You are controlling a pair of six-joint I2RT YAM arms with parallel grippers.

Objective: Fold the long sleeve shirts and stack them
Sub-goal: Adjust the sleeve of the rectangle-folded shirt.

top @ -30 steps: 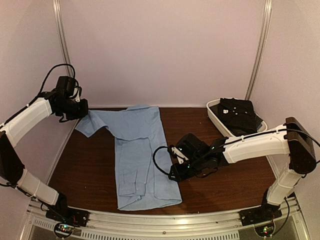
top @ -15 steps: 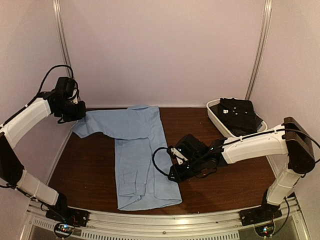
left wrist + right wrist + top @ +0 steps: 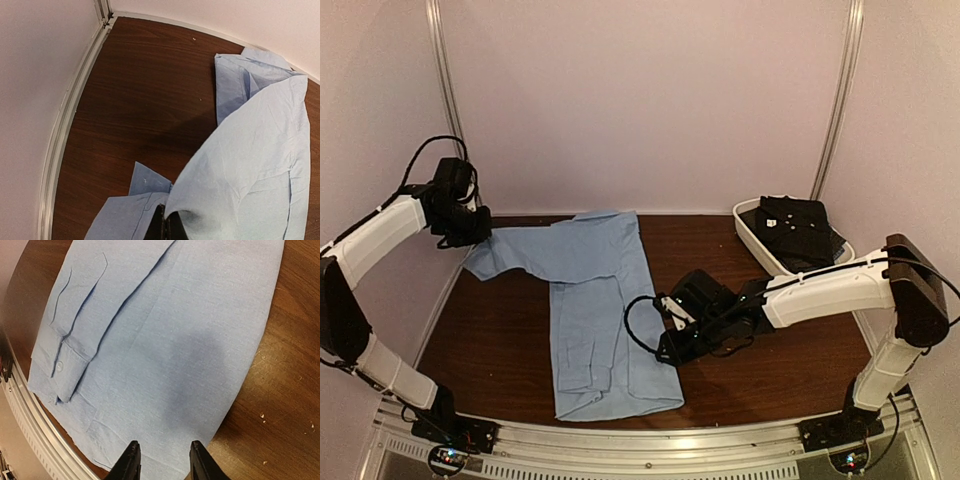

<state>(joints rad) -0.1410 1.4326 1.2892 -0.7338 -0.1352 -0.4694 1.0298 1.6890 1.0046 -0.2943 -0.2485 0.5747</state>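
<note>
A light blue long sleeve shirt (image 3: pixel 600 320) lies lengthwise on the brown table, one sleeve folded onto its body. My left gripper (image 3: pixel 478 228) is shut on the other sleeve (image 3: pixel 520 250) and holds it lifted at the far left. In the left wrist view the gripper (image 3: pixel 166 227) pinches the sleeve cloth (image 3: pixel 250 165), and the cuff (image 3: pixel 125 215) hangs beside it. My right gripper (image 3: pixel 670 350) is open and empty, hovering over the shirt's right edge near the hem. It also shows in the right wrist view (image 3: pixel 161 460) above the shirt (image 3: pixel 165 340).
A white oval tub (image 3: pixel 750 225) at the back right holds a folded dark shirt (image 3: pixel 800 230). The enclosure's walls stand close to the table's left and back edges (image 3: pixel 75 100). A metal rail (image 3: pixel 650 440) runs along the near edge.
My left gripper has pulled the sleeve slightly left and toward the near edge, stretching it out. My right arm has barely moved.
</note>
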